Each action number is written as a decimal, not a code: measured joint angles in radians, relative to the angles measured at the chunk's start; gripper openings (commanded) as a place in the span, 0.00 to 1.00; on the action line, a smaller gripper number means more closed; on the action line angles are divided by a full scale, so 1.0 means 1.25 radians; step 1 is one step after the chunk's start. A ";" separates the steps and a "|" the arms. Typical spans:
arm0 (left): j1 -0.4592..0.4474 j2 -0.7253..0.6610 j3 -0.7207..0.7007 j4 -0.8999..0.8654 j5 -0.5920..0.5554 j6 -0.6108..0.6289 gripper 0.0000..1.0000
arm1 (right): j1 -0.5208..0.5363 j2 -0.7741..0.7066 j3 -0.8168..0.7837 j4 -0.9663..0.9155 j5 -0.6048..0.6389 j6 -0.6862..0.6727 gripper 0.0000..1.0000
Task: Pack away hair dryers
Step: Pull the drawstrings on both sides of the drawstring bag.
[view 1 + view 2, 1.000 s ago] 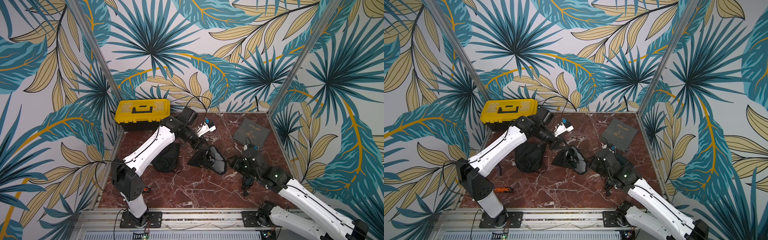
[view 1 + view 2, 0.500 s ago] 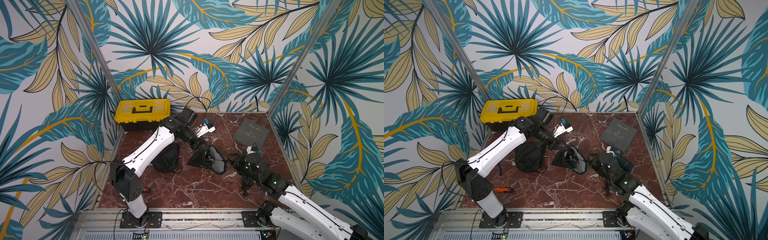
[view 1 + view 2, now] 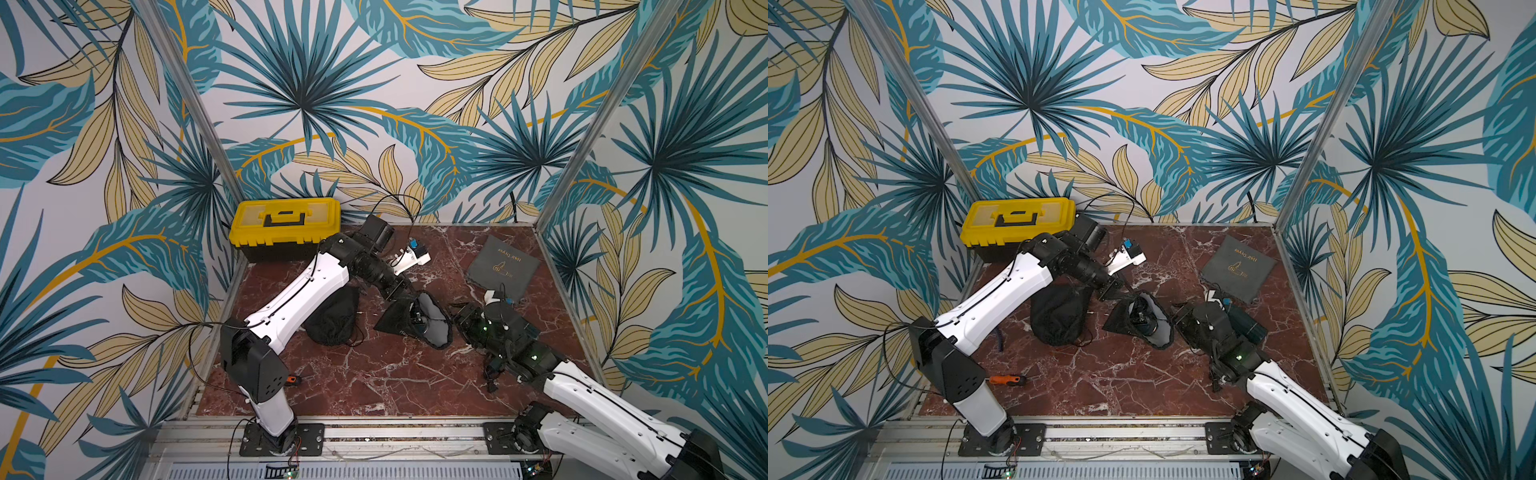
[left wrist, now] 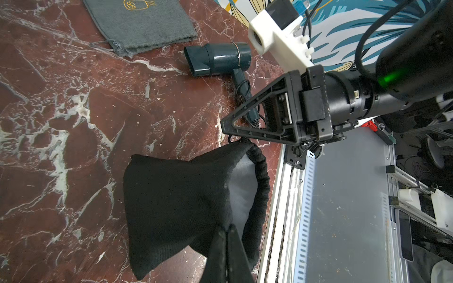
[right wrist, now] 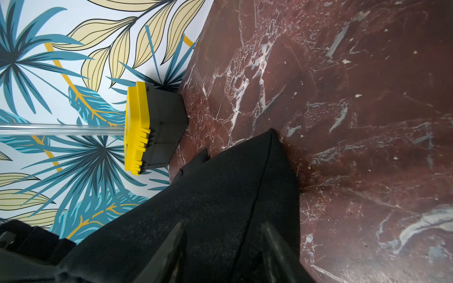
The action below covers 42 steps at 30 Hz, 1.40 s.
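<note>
Glossy dark-teal dryer [image 4: 218, 61], cord round handle, right of pouch [image 4: 176, 201]; left gripper [image 4: 226, 227] tight on pouch rim, right gripper [image 5: 222, 223] agape.

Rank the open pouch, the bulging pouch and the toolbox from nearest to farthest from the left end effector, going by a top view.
1. Open pouch: its rim is pinched in the left end effector.
2. Bulging pouch: next to the open one, partly under the left arm.
3. Toolbox: back corner on the left arm's side.

Left arm [image 3: 297, 299] and right arm [image 3: 598, 403]: white link shells, black joints, thin black cables. Green light [image 4: 389, 78] on right wrist.
</note>
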 measured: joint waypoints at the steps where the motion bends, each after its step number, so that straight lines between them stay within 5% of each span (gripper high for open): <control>1: 0.000 0.000 0.000 0.000 0.000 0.000 0.00 | 0.000 0.000 -0.002 0.003 -0.002 0.003 0.44; 13: 0.005 0.000 0.000 0.000 0.000 0.000 0.00 | -0.002 -0.009 -0.039 0.017 -0.013 0.035 0.33; 24: 0.007 0.001 0.000 0.000 -0.001 0.001 0.00 | -0.014 -0.013 -0.044 0.018 -0.013 0.038 0.01; 29: 0.011 0.012 0.000 -0.008 -0.003 0.001 0.00 | -0.020 -0.004 -0.023 0.005 -0.008 0.020 0.00; 30: 0.013 0.014 0.000 -0.009 -0.003 0.001 0.05 | -0.021 0.003 -0.012 0.001 -0.007 0.014 0.00; 32: 0.019 0.016 0.000 -0.011 -0.002 0.010 0.29 | -0.022 0.020 0.013 -0.002 -0.006 0.002 0.00; 37: 0.052 0.016 0.000 -0.013 0.014 0.011 0.58 | -0.022 0.058 0.063 -0.004 -0.006 -0.032 0.00; 41: 0.076 0.016 0.000 -0.013 0.029 0.009 0.59 | -0.022 0.082 0.081 -0.002 -0.014 -0.057 0.00; 42: 0.082 0.016 -0.001 -0.013 0.033 0.009 0.52 | -0.022 0.086 0.081 -0.002 -0.018 -0.064 0.00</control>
